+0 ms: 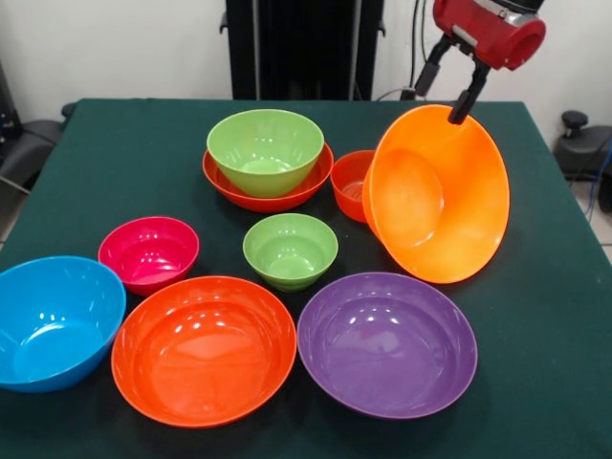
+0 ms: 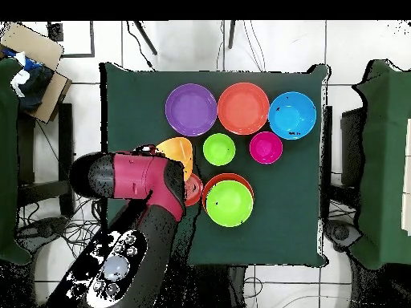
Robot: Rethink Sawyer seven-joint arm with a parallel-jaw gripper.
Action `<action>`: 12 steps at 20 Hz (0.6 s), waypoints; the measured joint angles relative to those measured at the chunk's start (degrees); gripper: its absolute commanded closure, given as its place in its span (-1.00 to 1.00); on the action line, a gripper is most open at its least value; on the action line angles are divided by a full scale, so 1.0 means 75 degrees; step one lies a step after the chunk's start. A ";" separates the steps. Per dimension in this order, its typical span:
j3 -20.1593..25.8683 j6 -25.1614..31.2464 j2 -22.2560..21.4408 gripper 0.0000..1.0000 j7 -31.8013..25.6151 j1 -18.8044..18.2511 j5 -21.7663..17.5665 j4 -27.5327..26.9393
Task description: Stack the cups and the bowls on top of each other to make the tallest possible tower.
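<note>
My gripper (image 1: 445, 101) is at the back right, open at the top rim of the large orange bowl (image 1: 438, 196). The bowl is steeply tilted with its inside facing the front camera. I cannot tell whether its lower edge touches the cloth. In the overhead view the arm hides the gripper, and only part of the orange bowl (image 2: 177, 150) shows. The tower (image 1: 267, 153) is a medium lime green bowl (image 2: 229, 203) nested in a wide red-orange bowl (image 1: 229, 186). It stands left of the tilted bowl. A small red-orange bowl (image 1: 348, 182) sits between them. No cups are in view.
On the green table (image 1: 545, 382) stand a small lime green bowl (image 1: 290, 251), a magenta bowl (image 1: 148, 253), a blue bowl (image 1: 53, 320), a large orange-red bowl (image 1: 203, 349) and a purple bowl (image 1: 387, 342). The last three line the near edge.
</note>
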 measured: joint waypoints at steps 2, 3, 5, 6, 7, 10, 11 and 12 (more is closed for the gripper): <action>-0.0073 0.0000 0.0070 -1.00 0.0000 0.0008 0.0040 0.0000; -0.0087 0.0000 0.0082 -1.00 0.0000 0.0007 0.0051 0.0000; -0.0130 0.0000 0.0119 -1.00 0.0000 0.0007 0.0087 0.0000; -0.0144 0.0000 0.0132 -1.00 0.0000 0.0007 0.0106 -0.0001; -0.0163 0.0000 0.0147 -1.00 0.0000 0.0007 0.0130 -0.0001; -0.0208 0.0000 0.0183 -1.00 0.0000 0.0007 0.0191 -0.0001; -0.0230 0.0001 0.0197 -1.00 0.0000 0.0009 0.0202 -0.0002; -0.0252 0.0002 0.0211 -1.00 0.0000 0.0011 0.0213 -0.0002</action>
